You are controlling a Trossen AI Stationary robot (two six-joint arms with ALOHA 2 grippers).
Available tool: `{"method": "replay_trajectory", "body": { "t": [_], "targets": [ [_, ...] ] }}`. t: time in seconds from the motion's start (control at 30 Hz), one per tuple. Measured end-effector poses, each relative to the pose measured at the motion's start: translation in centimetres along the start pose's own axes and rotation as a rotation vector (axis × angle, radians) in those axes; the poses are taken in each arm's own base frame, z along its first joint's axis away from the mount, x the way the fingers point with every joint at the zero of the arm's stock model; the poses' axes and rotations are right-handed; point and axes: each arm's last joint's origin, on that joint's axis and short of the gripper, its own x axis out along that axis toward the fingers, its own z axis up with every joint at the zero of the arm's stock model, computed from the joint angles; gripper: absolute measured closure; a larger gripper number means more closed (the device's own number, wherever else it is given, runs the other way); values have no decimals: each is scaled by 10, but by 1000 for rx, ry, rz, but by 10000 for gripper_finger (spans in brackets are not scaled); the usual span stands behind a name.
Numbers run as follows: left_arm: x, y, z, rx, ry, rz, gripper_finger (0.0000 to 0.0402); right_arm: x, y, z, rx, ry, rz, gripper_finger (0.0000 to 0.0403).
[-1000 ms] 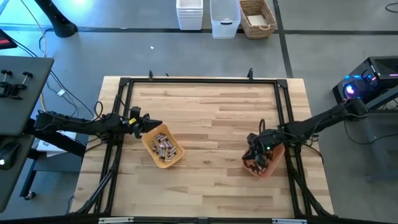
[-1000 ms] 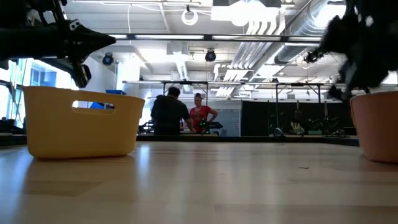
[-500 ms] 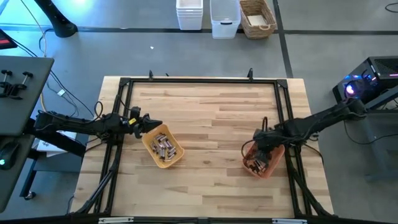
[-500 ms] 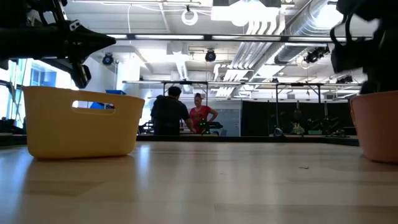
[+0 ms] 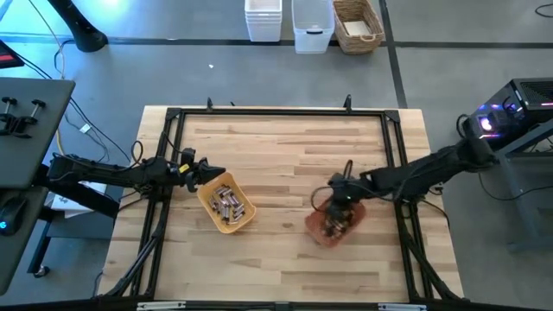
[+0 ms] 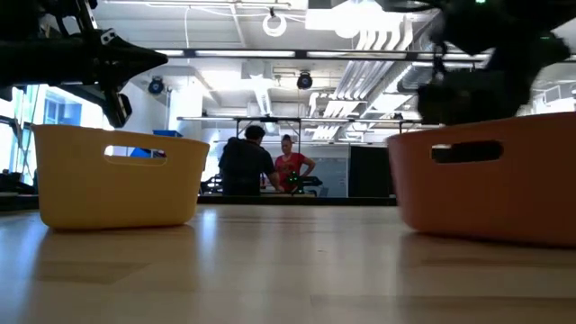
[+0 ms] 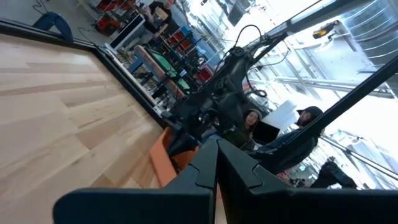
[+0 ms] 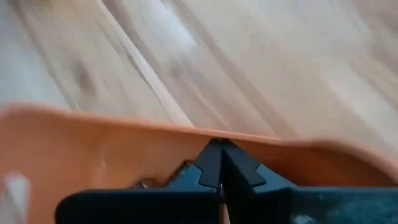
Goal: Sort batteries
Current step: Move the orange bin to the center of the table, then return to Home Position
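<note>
High view shows the right gripper [image 5: 337, 200] pushing against the inner wall of the orange tray [image 5: 316, 227], which holds batteries [image 5: 333, 226]. The left gripper [image 5: 210, 173], fingers pressed together, rests at the yellow tray [image 5: 210, 205] of silvery batteries [image 5: 228, 204].

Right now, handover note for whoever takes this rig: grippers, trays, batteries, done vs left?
Right gripper: shut inside the orange tray, fingers against its inner wall in the right wrist view. The tray now sits nearer table centre than a second ago, so it is being dragged inward.
Left gripper: shut, at the edge of the yellow tray, unmoved over the last second.
Batteries: a pile in the yellow tray, more in the orange tray; none visible loose on the table.
Under way: orange tray being pulled in. Left: whether the cells are sorted cannot be told from here.
</note>
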Motion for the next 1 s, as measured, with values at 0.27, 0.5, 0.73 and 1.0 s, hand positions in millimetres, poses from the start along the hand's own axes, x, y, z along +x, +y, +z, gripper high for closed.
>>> {"method": "replay_trajectory", "body": {
  "t": [0.27,0.5,0.73,1.0],
  "targets": [
    [0,0,0,0,0,0,402,40,23,57,-103,-42,17,403],
    [0,0,0,0,0,0,402,64,52,117,-278,-100,39,403],
    [0,0,0,0,0,-1,402,27,68,143,-516,-130,225,403],
    [0,0,0,0,-1,-1,402,-43,6,67,-338,-334,361,403]
  ]
}}
